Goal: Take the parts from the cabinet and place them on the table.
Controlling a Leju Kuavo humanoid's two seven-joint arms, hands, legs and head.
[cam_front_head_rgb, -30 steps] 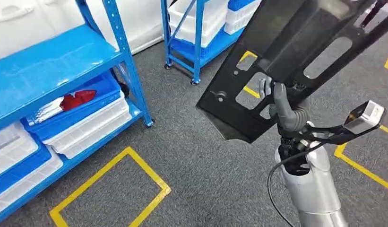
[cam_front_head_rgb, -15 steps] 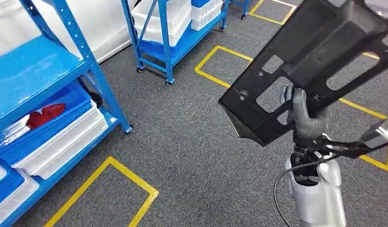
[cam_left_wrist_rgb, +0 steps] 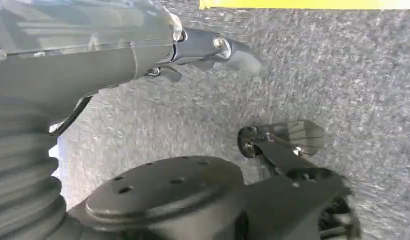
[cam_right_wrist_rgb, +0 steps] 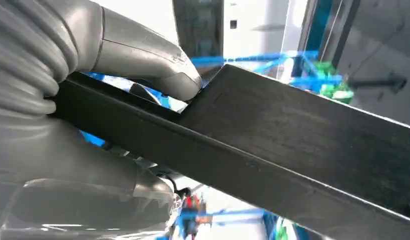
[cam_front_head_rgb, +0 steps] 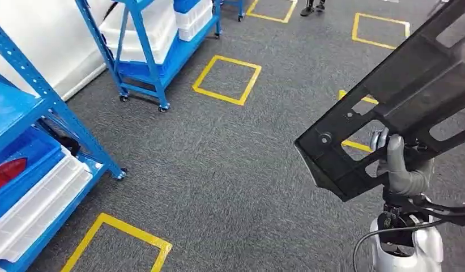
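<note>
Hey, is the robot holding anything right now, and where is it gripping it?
The right hand grips a large black metal panel with cut-out slots, fingers through a slot near its lower edge. The left hand holds nothing visible.

The right hand [cam_front_head_rgb: 401, 164] grips a large black panel [cam_front_head_rgb: 400, 102] with cut-out openings, held tilted above the grey carpet [cam_front_head_rgb: 230, 164], its grey fingers [cam_front_head_rgb: 395, 153] wrapped over one edge. Yellow tape squares [cam_front_head_rgb: 226, 79] mark the floor. At the left stands a blue shelving rack [cam_front_head_rgb: 54, 107] holding white bins [cam_front_head_rgb: 37, 204], with a wheeled blue rack [cam_front_head_rgb: 156, 51] beyond it.
</note>
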